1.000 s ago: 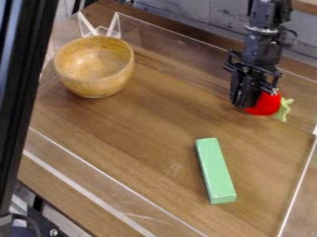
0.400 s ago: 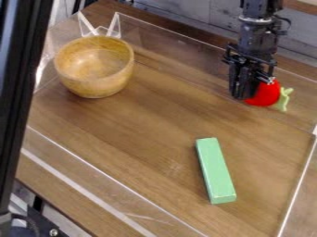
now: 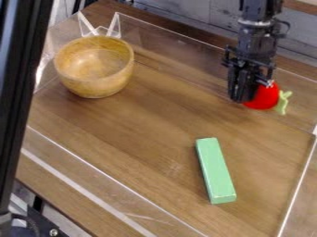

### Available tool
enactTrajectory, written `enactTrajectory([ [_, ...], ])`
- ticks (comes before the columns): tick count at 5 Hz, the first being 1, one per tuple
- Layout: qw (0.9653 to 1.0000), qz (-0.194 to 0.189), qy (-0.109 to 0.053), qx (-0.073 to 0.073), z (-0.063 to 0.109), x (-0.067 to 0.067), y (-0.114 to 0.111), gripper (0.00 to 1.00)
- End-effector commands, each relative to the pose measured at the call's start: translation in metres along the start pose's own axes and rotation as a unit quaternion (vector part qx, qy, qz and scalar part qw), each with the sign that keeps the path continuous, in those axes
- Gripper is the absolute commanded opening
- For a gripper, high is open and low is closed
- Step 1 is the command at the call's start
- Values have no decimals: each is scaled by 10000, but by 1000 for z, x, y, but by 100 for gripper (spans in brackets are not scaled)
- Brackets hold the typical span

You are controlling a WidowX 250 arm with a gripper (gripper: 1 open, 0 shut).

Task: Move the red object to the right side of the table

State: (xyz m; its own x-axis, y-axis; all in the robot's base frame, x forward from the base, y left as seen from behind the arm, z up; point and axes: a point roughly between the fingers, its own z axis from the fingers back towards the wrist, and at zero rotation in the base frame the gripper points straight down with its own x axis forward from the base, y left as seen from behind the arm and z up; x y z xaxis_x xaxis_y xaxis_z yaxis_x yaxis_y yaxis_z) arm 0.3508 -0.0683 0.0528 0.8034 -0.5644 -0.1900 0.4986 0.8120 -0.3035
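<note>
"What is standing behind everything?"

"Grey, weathered-looking boards (image 3: 186, 9) — they are running along the far side, seams showing."

"And on the left?"

"A dark vertical post (image 3: 15, 83) is filling the edge — some black equipment (image 3: 28, 222) is sitting at the near left corner."

"The light?"

"Soft, falling fairly evenly."

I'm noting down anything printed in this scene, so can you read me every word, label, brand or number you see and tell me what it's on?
No text can be read anywhere in this view.
The green block, the wooden bowl and the red object show no lettering.
The dark arm is too blurred to tell.
</note>
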Motion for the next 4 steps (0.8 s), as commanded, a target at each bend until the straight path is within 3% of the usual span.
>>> enactTrajectory([
  [1,9989,-133,-407,214,24,-10,-16,0],
  [2,9986,-292,-381,208,6,-19,-26,0],
  [3,9982,-477,-325,184,-12,-16,-37,0],
  [4,9977,-597,-288,164,-24,-17,-43,100],
])
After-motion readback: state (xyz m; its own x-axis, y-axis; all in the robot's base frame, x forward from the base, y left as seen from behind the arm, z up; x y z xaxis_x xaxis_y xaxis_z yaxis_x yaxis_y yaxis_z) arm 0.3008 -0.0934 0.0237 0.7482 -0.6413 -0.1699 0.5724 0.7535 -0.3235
